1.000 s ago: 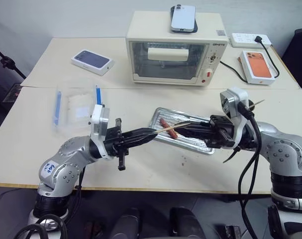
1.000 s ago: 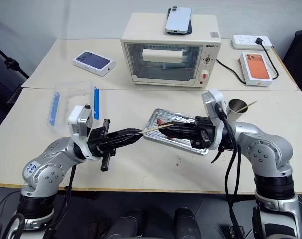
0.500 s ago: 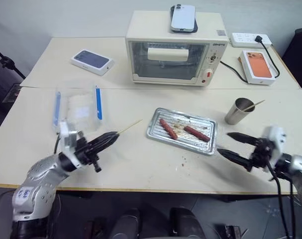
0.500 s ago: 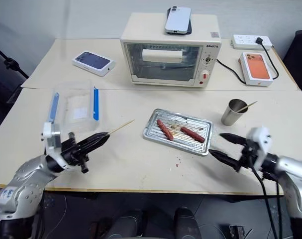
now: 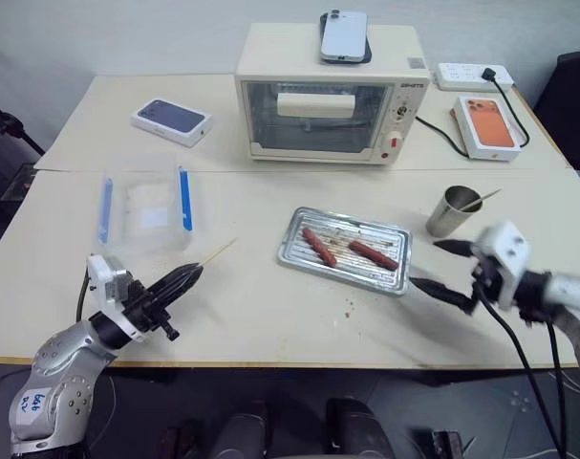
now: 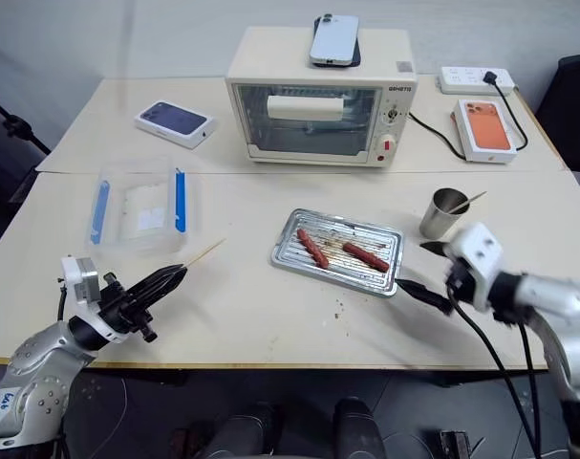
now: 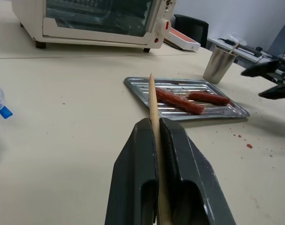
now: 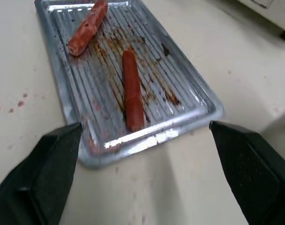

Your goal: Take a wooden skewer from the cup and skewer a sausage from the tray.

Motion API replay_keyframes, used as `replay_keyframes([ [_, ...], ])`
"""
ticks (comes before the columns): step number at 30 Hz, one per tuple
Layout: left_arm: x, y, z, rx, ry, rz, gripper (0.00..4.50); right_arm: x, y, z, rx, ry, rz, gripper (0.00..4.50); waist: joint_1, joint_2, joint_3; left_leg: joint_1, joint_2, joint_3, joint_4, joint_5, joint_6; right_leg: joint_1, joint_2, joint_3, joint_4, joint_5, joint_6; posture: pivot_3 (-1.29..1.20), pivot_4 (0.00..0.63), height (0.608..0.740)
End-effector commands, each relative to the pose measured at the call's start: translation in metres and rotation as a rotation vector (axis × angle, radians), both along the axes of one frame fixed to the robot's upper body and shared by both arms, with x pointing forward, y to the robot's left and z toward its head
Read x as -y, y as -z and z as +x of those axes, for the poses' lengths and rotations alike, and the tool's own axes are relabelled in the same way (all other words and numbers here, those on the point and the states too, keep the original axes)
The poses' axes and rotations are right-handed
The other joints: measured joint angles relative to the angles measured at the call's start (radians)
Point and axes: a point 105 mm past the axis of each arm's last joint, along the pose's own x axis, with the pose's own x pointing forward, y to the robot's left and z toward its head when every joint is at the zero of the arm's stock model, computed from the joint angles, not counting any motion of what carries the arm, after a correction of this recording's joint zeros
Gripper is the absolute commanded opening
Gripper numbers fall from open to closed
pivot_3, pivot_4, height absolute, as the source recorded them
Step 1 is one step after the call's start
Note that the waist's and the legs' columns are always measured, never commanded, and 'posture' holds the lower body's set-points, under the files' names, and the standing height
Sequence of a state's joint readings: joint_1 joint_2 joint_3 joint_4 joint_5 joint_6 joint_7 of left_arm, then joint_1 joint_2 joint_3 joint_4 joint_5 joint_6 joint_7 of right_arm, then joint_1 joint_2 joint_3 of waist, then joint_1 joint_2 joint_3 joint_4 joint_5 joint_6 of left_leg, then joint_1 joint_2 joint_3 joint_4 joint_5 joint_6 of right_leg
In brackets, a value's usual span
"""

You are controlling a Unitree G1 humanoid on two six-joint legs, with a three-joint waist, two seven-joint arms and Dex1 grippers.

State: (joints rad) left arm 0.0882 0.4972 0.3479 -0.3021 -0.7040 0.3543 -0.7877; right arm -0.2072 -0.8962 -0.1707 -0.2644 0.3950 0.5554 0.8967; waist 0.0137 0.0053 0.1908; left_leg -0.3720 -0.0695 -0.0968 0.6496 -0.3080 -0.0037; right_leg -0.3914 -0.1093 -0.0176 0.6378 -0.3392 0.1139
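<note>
At lower left, the left gripper (image 5: 186, 277) is clamped on a skewer (image 5: 217, 253). The right gripper (image 5: 440, 270) (jaws wide apart) sits right of the tray (image 5: 291, 238), where two sausages (image 5: 318, 246) lie.

Ribbed shiny metal tray (image 8: 62, 89) with greasy brown marks; glossy reddish sausages (image 8: 132, 89); pale wooden skewer (image 7: 154, 105); polished steel cup (image 5: 447, 211); matt cream surface (image 5: 261, 296); clear plastic box (image 5: 144, 206).

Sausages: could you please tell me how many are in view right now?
2, both lying in the tray: one sausage toward its left end, the other sausage nearer its right end. In the left wrist view the skewer hides a small part of the tray.
</note>
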Motion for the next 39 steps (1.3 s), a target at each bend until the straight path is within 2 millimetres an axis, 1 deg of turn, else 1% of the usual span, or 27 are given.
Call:
replay_keyframes([
  [1, 0.004, -0.008, 0.0, 0.045, 0.009, 0.02, 0.0, -0.034, 0.0, 0.012, -0.114, -0.028, -0.028, 4.49, 0.0, -0.001, 0.0, -0.001, 0.0, 0.0, 0.0, 0.0, 0.0, 0.0, 0.0, 0.0, 0.0, 0.0, 0.0, 0.0, 0.15, 0.74],
  [4, 0.007, -0.009, 0.001, 0.053, 0.019, 0.022, 0.0, -0.047, 0.002, 0.028, -0.126, -0.013, -0.058, 4.49, 0.005, -0.001, 0.0, -0.002, 0.0, 0.0, -0.001, 0.0, 0.0, -0.001, 0.0, 0.0, -0.001, 0.0, 0.0, 0.0, 0.15, 0.74],
  [7, 0.01, -0.011, 0.002, 0.06, 0.031, 0.023, 0.0, -0.055, 0.006, 0.038, -0.136, -0.01, -0.085, 4.49, 0.011, -0.001, 0.0, -0.003, -0.001, -0.001, 0.0, 0.0, 0.0, -0.002, 0.0, -0.001, -0.002, 0.0, 0.0, 0.0, 0.15, 0.74],
  [11, 0.013, -0.014, 0.004, 0.073, 0.036, 0.019, 0.0, -0.063, 0.013, 0.044, -0.139, -0.033, -0.112, 4.49, 0.01, -0.001, 0.0, -0.003, -0.003, -0.001, 0.0, 0.0, 0.001, -0.001, -0.002, -0.001, -0.002, 0.0, 0.0, 0.0, 0.15, 0.74],
  [15, 0.016, -0.015, 0.004, 0.077, 0.036, 0.012, 0.0, -0.067, 0.019, 0.05, -0.129, -0.034, -0.122, 4.49, 0.006, -0.001, 0.0, -0.003, -0.002, -0.001, 0.0, 0.0, 0.001, -0.002, -0.001, -0.001, -0.001, 0.0, 0.0, 0.0, 0.15, 0.74],
  [18, 0.017, -0.014, 0.003, 0.074, 0.037, 0.011, 0.0, -0.067, 0.022, 0.05, -0.132, -0.037, -0.125, 3.96, 0.002, -0.001, 0.0, -0.003, -0.002, -0.001, 0.0, 0.0, 0.001, -0.002, -0.001, -0.001, -0.001, 0.0, 0.0, 0.0, 0.15, 0.74],
  [19, 0.016, -0.014, 0.003, 0.073, 0.035, 0.01, 0.0, -0.065, 0.023, 0.05, -0.136, -0.034, -0.13, 3.62, 0.001, -0.001, 0.0, -0.003, -0.002, -0.001, 0.0, 0.0, 0.001, -0.002, -0.001, -0.001, -0.001, 0.0, 0.0, 0.0, 0.15, 0.74],
  [22, 0.017, -0.015, 0.002, 0.072, 0.035, 0.011, 0.0, -0.06, 0.026, 0.048, -0.151, -0.036, -0.142, 2.89, 0.0, -0.001, 0.0, -0.003, -0.002, -0.001, 0.0, 0.0, 0.0, -0.002, -0.001, -0.001, 0.0, 0.0, 0.0, 0.0, 0.15, 0.74],
  [26, 0.017, -0.014, 0.001, 0.066, 0.039, 0.011, 0.0, -0.055, 0.021, 0.053, -0.144, -0.013, -0.133, 1.8, 0.0, -0.001, 0.0, -0.003, -0.002, -0.001, 0.0, 0.0, 0.0, -0.002, -0.001, -0.001, 0.0, 0.0, 0.0, 0.0, 0.15, 0.74],
  [32, 0.019, -0.016, 0.002, 0.061, 0.046, 0.015, 0.0, -0.054, 0.025, 0.051, -0.161, -0.021, -0.141, 1.8, 0.0, -0.001, 0.0, -0.003, -0.002, -0.001, 0.0, 0.0, 0.0, -0.002, -0.001, -0.001, 0.0, 0.0, 0.0, 0.0, 0.15, 0.74],
  [35, 0.019, -0.018, 0.003, 0.06, 0.049, 0.015, 0.0, -0.055, 0.027, 0.05, -0.173, -0.03, -0.139, 1.32, 0.0, -0.001, 0.0, -0.003, -0.002, -0.001, 0.0, 0.0, 0.001, -0.002, -0.001, -0.001, 0.0, 0.0, 0.0, 0.0, 0.15, 0.74],
  [38, 0.02, -0.018, 0.003, 0.058, 0.053, 0.015, 0.0, -0.056, 0.028, 0.049, -0.18, -0.036, -0.138, 0.52, 0.0, -0.001, 0.0, -0.003, -0.002, -0.001, 0.0, 0.0, 0.001, -0.002, -0.001, -0.001, 0.0, 0.0, 0.0, 0.0, 0.15, 0.74],
  [39, 0.02, -0.018, 0.003, 0.058, 0.055, 0.015, 0.0, -0.056, 0.028, 0.049, -0.179, -0.034, -0.14, 0.52, 0.0, -0.001, 0.0, -0.003, -0.002, -0.001, 0.0, 0.0, 0.001, -0.002, -0.001, -0.001, 0.0, 0.0, 0.0, 0.0, 0.15, 0.74],
])
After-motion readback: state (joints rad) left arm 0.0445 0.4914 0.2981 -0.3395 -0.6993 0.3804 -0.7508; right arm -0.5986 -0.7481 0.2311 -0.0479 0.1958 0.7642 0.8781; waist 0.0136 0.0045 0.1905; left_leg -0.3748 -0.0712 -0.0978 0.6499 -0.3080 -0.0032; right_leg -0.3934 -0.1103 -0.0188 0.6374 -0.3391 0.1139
